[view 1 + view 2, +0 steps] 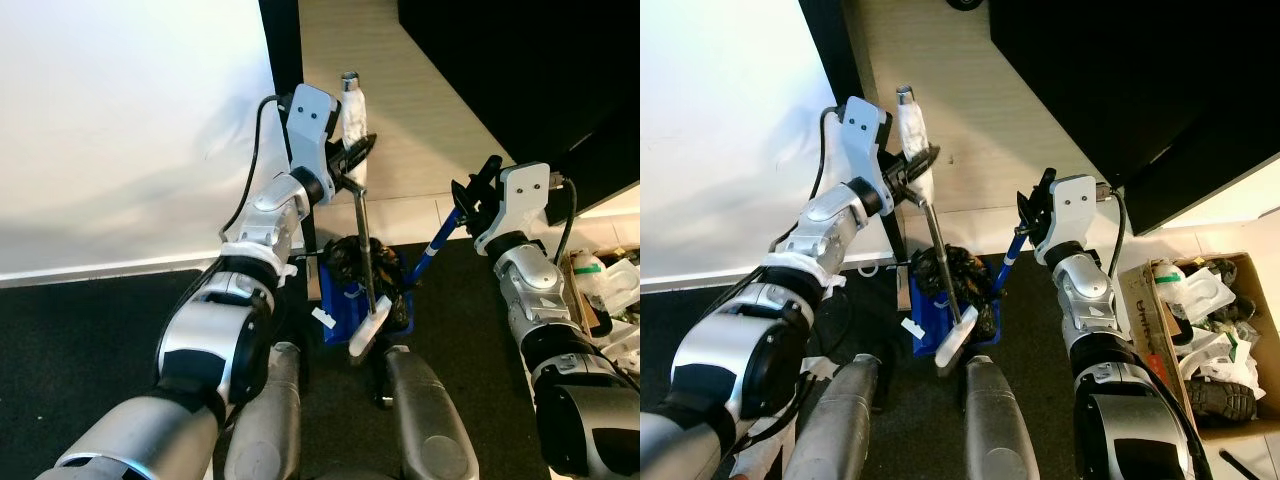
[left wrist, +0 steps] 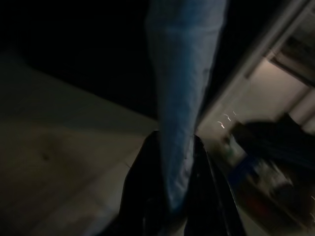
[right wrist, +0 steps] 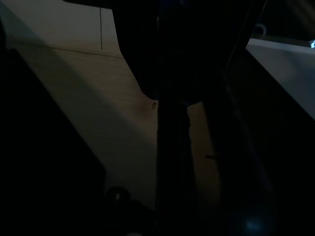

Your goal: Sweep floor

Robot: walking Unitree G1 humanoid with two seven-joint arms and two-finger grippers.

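My left gripper (image 1: 356,157) is shut on the white-wrapped top of a broom handle (image 1: 352,112). In the left wrist view, that pale handle (image 2: 184,98) runs between the black fingers (image 2: 147,196). Its metal pole (image 1: 362,240) slants down to a white broom head (image 1: 368,335) resting at a blue dustpan (image 1: 345,305), which holds dark debris (image 1: 352,258). My right gripper (image 1: 476,196) is shut on the upper end of the dustpan's blue handle (image 1: 438,242). The right wrist view is very dark, with a dark pole (image 3: 172,147) between the fingers.
A white panel (image 1: 130,130) fills the left, with a black post (image 1: 285,50) beside it. Dark furniture (image 1: 520,70) hangs over the upper right. A cardboard box (image 1: 1195,330) of rubbish stands at the right. My grey legs (image 1: 425,420) stand on dark floor (image 1: 80,320) just behind the dustpan.
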